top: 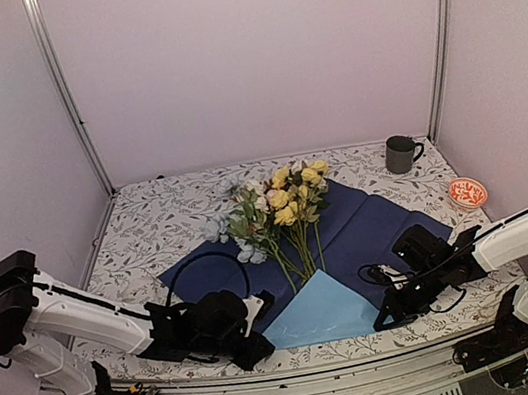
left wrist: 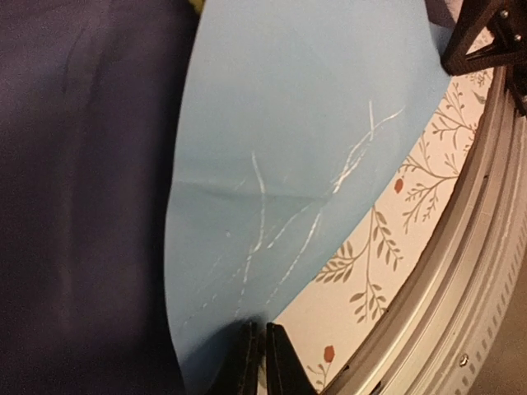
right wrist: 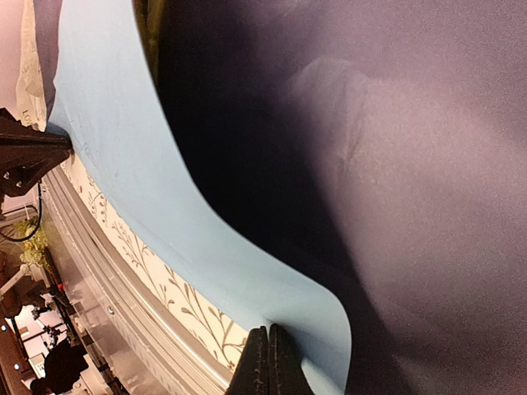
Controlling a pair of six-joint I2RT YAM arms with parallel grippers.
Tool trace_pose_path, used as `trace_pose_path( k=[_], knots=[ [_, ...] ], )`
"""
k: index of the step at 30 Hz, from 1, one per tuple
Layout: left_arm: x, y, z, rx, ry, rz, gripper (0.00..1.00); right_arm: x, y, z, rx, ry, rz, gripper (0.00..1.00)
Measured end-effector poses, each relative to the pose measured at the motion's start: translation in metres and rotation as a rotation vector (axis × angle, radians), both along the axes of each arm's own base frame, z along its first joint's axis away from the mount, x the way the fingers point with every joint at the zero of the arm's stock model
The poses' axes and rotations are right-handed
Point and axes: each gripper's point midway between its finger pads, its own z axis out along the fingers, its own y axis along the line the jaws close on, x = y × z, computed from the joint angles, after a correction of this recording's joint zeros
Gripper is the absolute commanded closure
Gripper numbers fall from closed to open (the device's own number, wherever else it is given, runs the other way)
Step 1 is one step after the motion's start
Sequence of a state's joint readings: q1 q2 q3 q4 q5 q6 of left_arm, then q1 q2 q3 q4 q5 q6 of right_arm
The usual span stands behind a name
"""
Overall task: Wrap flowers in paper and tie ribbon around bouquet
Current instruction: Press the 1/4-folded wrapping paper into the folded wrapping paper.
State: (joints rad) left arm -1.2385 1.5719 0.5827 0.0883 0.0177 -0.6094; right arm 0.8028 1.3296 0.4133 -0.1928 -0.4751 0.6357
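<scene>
Tabletop [top: 147,227]: covered by a floral cloth.
Paper [top: 380,224]: laid centrally, navy face up; near corner folded over, light blue shown.
Flowers [top: 287,216]: laid on the paper.
Left gripper [left wrist: 265,333]: jaws pinched on the fold's left edge.
Right gripper [right wrist: 268,333]: jaws pinched on its right edge.

Flowers [top: 283,217] lie on navy paper [top: 375,224], its light-blue near corner folded up between left claw [top: 266,339] and right claw [top: 382,322].
</scene>
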Motion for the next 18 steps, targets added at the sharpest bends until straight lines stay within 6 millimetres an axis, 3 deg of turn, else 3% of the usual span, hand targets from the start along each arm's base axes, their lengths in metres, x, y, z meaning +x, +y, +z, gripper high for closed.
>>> trace_pose_path(
  k=[14,18],
  knots=[
    [-0.002,0.102,0.004,0.036,0.096,0.348,0.93,0.0,0.0,0.0,0.0,-0.001,0.0,1.0],
    [0.008,0.1,0.032,0.015,0.021,0.346,0.92,0.0,0.0,0.0,0.0,-0.001,0.0,1.0]
  ],
)
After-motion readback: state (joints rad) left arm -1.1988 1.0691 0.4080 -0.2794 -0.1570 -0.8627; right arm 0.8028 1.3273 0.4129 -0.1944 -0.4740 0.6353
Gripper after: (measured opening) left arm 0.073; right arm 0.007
